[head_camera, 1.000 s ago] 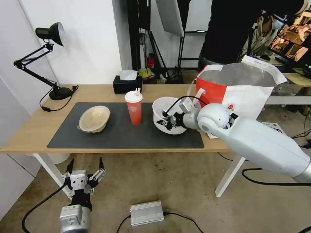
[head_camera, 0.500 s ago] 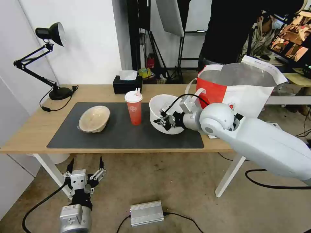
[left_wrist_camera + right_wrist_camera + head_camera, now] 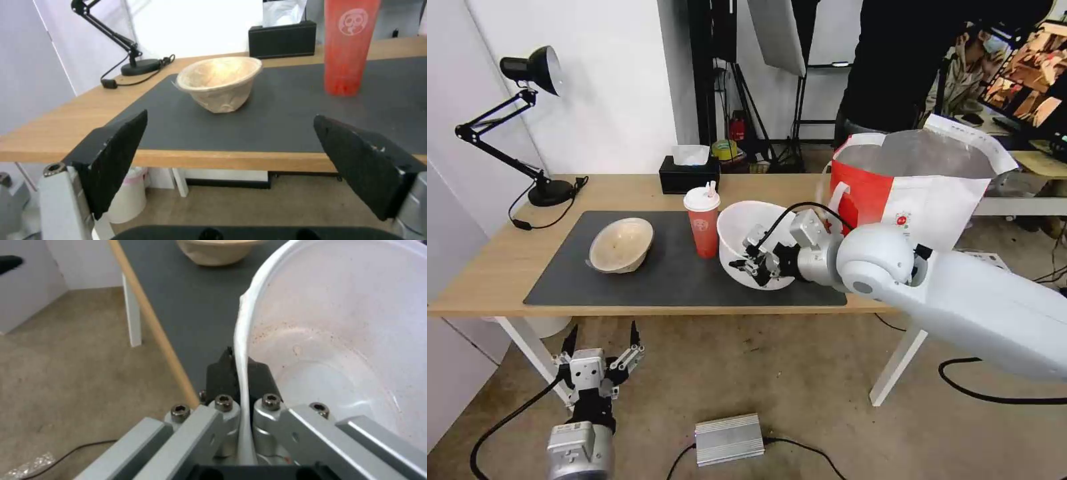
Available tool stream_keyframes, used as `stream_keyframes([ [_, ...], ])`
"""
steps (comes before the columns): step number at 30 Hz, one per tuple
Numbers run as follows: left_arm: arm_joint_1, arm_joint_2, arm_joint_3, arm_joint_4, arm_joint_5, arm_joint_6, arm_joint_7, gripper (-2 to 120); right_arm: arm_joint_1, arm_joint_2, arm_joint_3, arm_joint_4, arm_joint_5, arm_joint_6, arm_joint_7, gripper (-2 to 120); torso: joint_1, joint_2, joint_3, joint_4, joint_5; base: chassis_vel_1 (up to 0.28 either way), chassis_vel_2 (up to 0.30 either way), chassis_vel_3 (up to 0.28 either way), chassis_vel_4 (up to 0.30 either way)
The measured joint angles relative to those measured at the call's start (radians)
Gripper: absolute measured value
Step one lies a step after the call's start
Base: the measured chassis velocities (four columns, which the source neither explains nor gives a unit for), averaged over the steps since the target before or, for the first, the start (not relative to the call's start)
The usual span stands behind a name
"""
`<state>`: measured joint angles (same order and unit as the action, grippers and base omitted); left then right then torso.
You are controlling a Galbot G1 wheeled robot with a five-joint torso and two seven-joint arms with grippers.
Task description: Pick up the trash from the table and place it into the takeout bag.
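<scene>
The takeout bag (image 3: 917, 190) stands open at the right end of the table (image 3: 487, 267), with none of the trash in it yet. Over the last second the large white bowl (image 3: 747, 230) has tipped and swung left over the mat, close to the red cup (image 3: 702, 223). The right gripper (image 3: 754, 265) is clamped on its rim, so the lift is under way. The beige bowl (image 3: 620, 245) lies untouched on the mat. The left gripper (image 3: 602, 357) hangs spread wide below the table edge.

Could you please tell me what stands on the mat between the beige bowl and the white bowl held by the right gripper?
The red cup with its white lid, seen in the head view.
</scene>
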<state>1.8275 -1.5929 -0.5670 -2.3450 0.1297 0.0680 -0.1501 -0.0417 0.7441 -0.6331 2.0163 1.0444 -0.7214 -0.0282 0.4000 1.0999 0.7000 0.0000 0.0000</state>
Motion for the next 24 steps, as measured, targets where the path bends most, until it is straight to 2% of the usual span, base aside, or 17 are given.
stream_keyframes([
  [10,0.003,0.0,0.001,0.0,0.0,-0.006,0.0,100,0.018,-0.024,0.0,0.051,0.021,0.0,0.008,0,0.0,0.0,0.0,0.0,0.0,0.0,0.0,0.0,0.0],
  [24,0.006,0.001,-0.002,-0.003,0.003,-0.009,-0.001,100,0.184,-0.072,-0.013,0.079,0.089,0.001,0.004,0,0.0,0.0,0.0,0.0,0.0,0.0,0.0,0.0,0.0],
])
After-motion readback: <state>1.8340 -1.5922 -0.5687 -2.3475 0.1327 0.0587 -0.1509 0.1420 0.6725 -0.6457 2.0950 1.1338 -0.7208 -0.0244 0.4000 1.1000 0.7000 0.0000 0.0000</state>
